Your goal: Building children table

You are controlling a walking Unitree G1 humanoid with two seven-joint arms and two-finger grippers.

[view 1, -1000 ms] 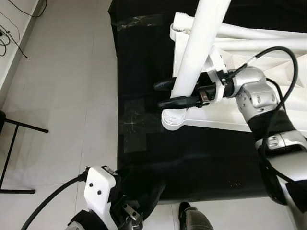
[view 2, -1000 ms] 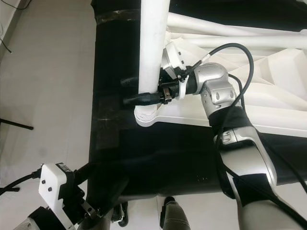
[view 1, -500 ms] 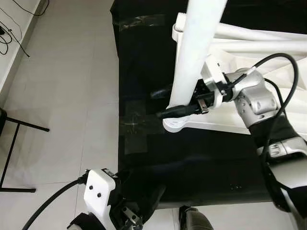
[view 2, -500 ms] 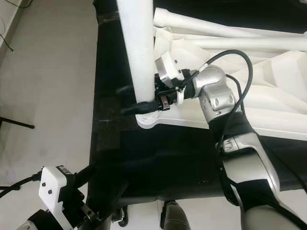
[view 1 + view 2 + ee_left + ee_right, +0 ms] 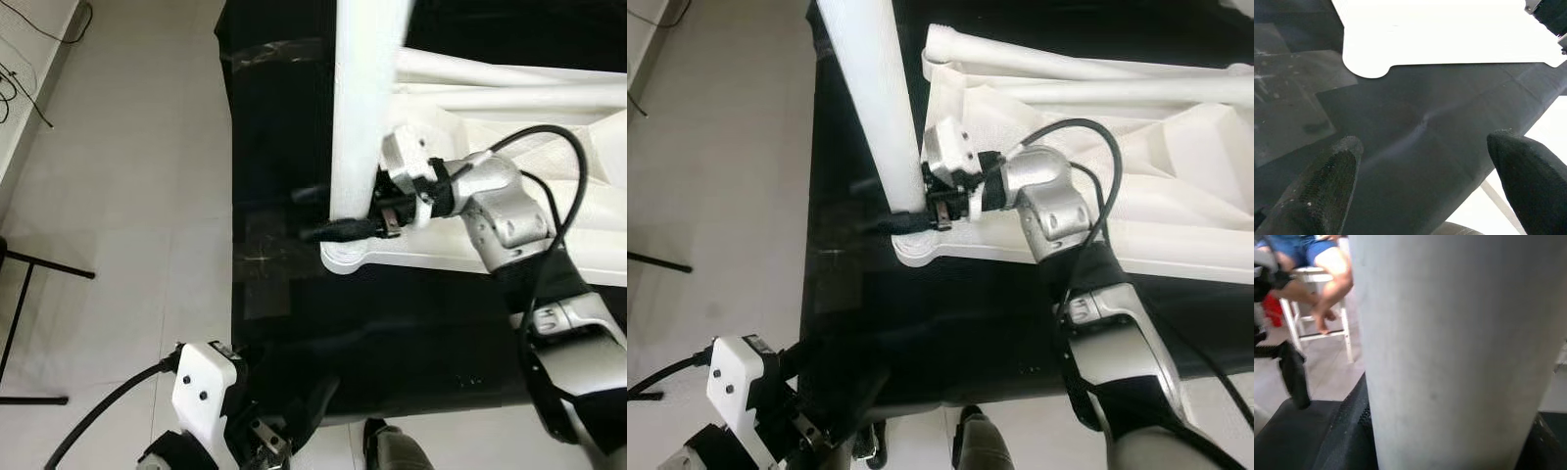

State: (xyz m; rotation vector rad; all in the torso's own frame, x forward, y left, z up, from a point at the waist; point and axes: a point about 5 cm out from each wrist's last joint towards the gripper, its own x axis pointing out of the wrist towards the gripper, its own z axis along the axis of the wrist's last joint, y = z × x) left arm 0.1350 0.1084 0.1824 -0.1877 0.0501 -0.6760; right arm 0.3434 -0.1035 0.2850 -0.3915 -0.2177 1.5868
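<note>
Table leg (image 5: 361, 108) stands between my right gripper (image 5: 338, 211) fingers, clamped near its lower end; my left gripper (image 5: 1425, 181) hangs wide apart, holding nothing.

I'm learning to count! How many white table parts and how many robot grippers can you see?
White table legs: 3 (one upright, two lying)
White tabletop: 1
Grippers: 2 (right gripper, left gripper)
Total: 6
</note>
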